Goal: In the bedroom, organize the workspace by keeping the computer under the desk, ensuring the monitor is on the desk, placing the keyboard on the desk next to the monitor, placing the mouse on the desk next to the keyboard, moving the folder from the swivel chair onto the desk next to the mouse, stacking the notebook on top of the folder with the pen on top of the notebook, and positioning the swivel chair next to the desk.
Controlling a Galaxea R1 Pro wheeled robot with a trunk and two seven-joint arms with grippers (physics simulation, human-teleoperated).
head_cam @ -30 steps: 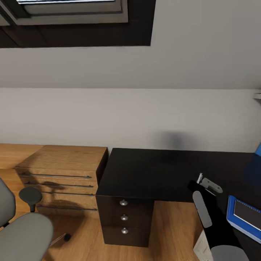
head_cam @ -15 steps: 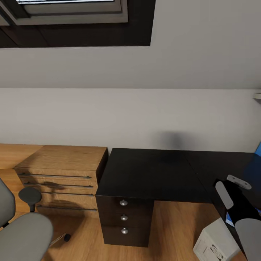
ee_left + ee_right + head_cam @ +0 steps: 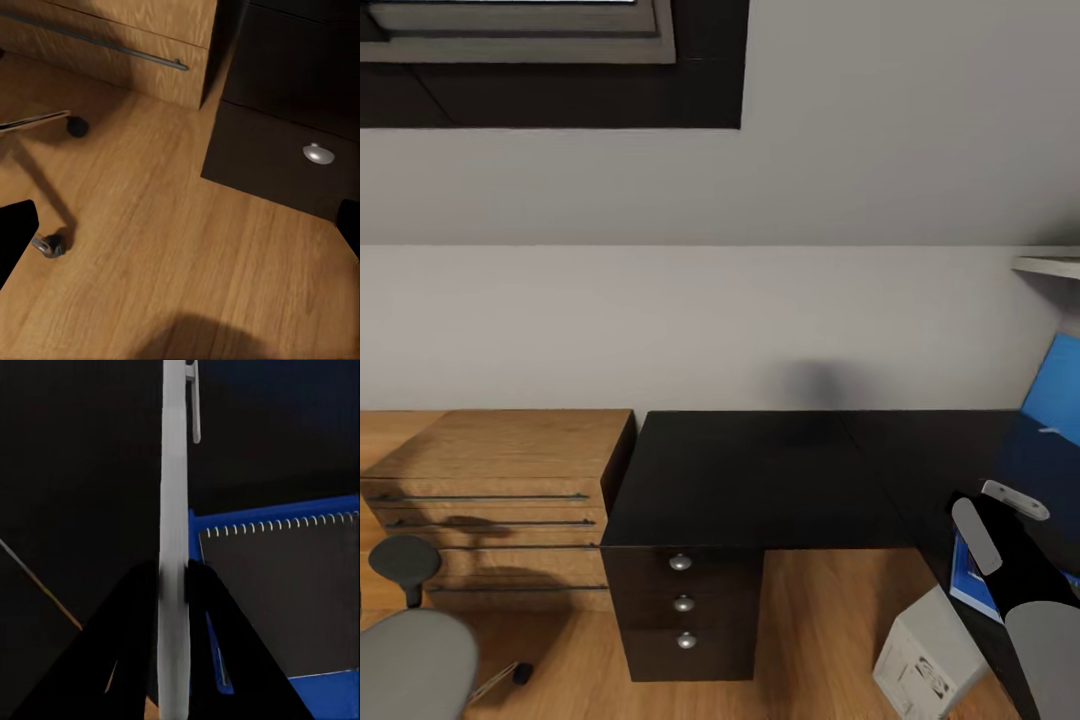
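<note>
Pen (image 3: 174,547) pinched between right gripper (image 3: 174,585) fingers, above notebook (image 3: 285,600) stacked on blue folder (image 3: 270,514) on black desk (image 3: 760,470); left gripper's state unclear.

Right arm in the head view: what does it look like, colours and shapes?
The right arm is a matte black link with light grey oval side plates and a rounded grey segment nearest the camera. In the right wrist view, the right gripper has two black wedge-shaped fingers. No cables or markings are visible.
</note>
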